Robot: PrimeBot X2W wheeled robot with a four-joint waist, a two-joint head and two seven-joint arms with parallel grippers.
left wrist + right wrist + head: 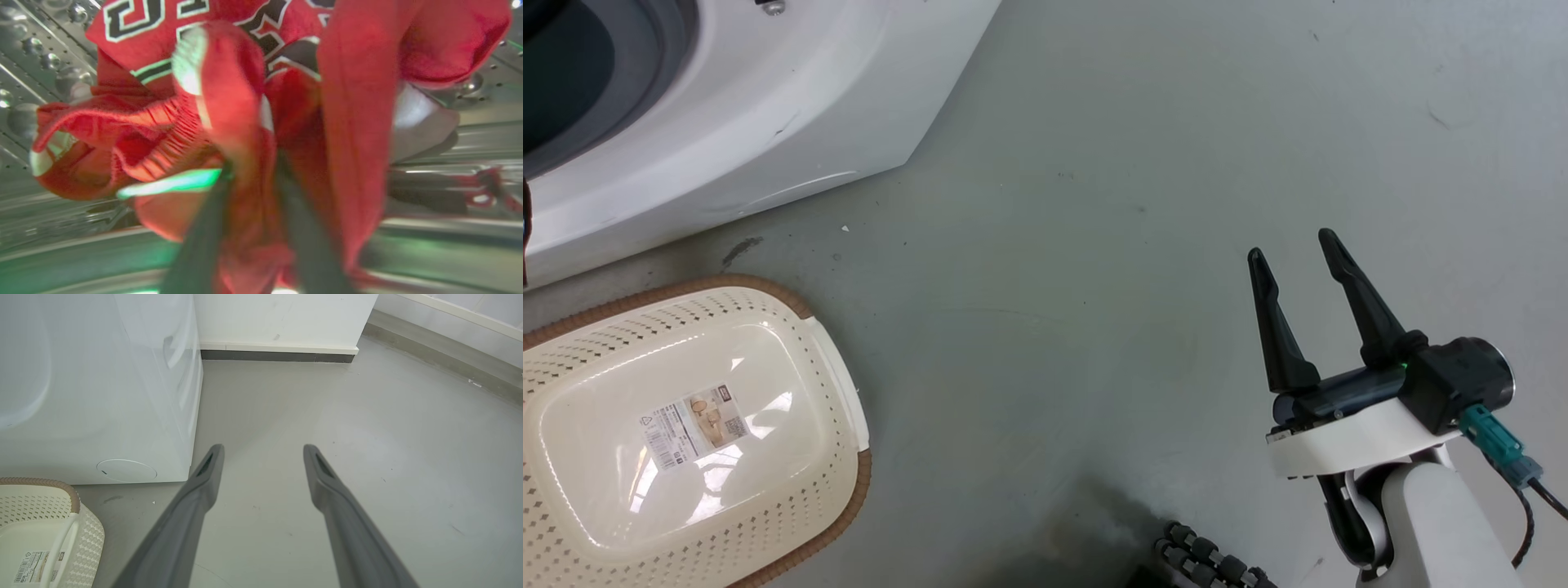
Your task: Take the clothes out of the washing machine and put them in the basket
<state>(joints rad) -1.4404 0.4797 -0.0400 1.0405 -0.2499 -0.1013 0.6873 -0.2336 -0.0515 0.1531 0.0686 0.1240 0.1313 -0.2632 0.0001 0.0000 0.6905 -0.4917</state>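
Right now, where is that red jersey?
In the left wrist view, the red jersey is bunched inside the steel drum of the washing machine, pinched in the left gripper.

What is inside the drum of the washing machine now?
A red jersey with black-and-white lettering, gripped by the left gripper. The perforated drum wall shows beside it. The jersey hides the drum behind it, so whether other clothes lie there cannot be told.

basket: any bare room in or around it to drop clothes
The basket is bare inside except a paper label. Open floor lies between basket, washing machine and the right end effector. Crowded: the drum, where the jersey bunches around the left end effector.
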